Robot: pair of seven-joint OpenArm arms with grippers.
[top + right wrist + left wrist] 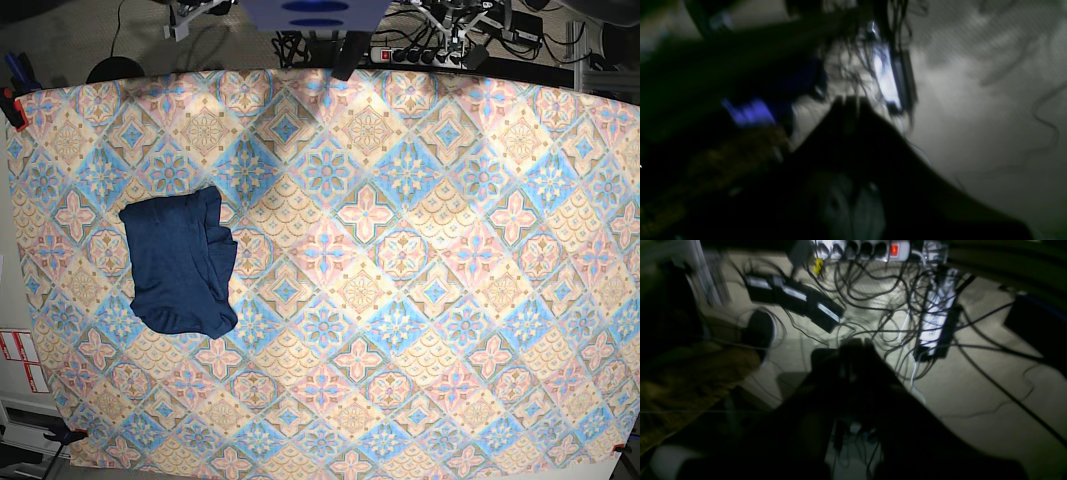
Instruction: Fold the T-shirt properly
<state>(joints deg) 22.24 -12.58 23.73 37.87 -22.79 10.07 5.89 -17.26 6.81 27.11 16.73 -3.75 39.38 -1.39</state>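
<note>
Well apart from both closed, empty grippers, the folded dark navy-blue knit T-shirt [178, 264] lies on the pastel tile-patterned tablecloth [420, 300].

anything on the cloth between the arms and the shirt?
Nothing visible. The T-shirt lies folded and alone on the tablecloth, toward the base view's left. Both arms are off the table; the wrist views show only floor and cables.

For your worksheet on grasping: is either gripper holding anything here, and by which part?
Nothing is held. The folded dark navy-blue knit T-shirt lies alone on the pastel tile-patterned tablecloth; both grippers are shut, away from it.
</note>
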